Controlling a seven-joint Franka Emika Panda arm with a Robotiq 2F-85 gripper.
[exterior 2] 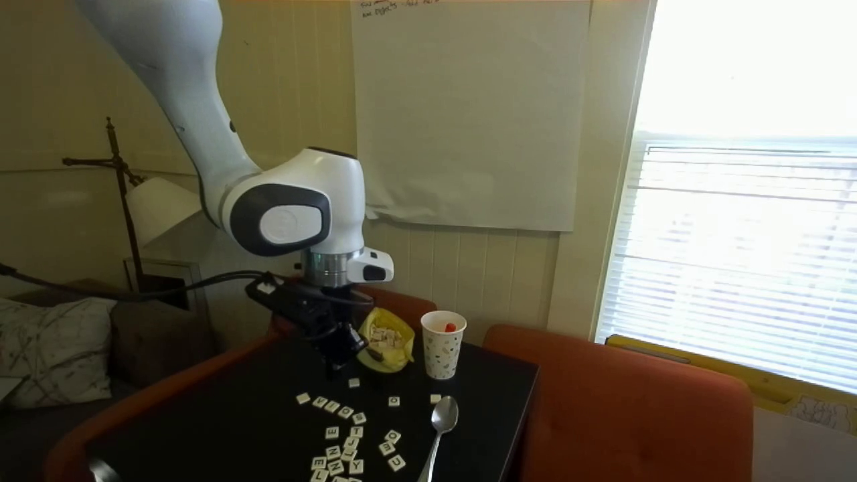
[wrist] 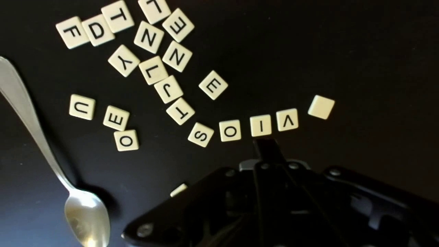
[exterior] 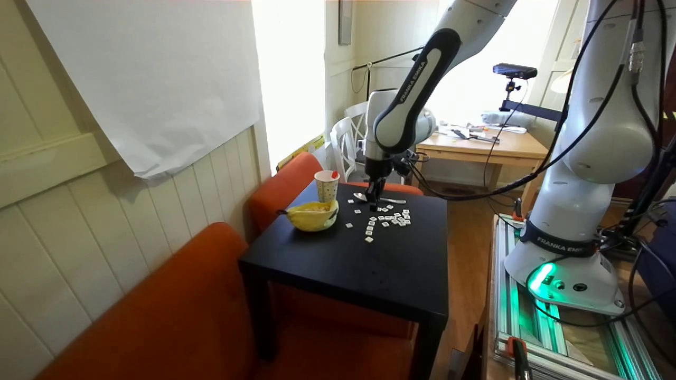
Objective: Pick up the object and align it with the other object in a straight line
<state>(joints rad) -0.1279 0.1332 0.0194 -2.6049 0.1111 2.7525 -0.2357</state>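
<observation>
The task's objects appear to be small cream letter tiles lying flat on a black table [exterior: 338, 269]. In the wrist view a loose row runs from a blank-faced tile [wrist: 321, 107] through a V tile [wrist: 287, 119], an I tile [wrist: 261, 125], an O tile [wrist: 230, 130] and an S tile [wrist: 201, 134]. An E tile [wrist: 213, 85] lies apart from the row. My gripper [wrist: 267, 141] points down with its fingers together and no tile visible between them. Its tips appear just beside the I tile. It also shows in both exterior views [exterior: 373, 205] [exterior 2: 333, 370].
A metal spoon [wrist: 87, 216] lies near the tiles. A yellow-lined bowl [exterior: 311, 217] with tiles inside and a patterned paper cup [exterior: 327, 186] stand beside them. A tile [wrist: 179, 190] is partly hidden by the gripper. Orange seats [exterior 2: 616, 395] border the table.
</observation>
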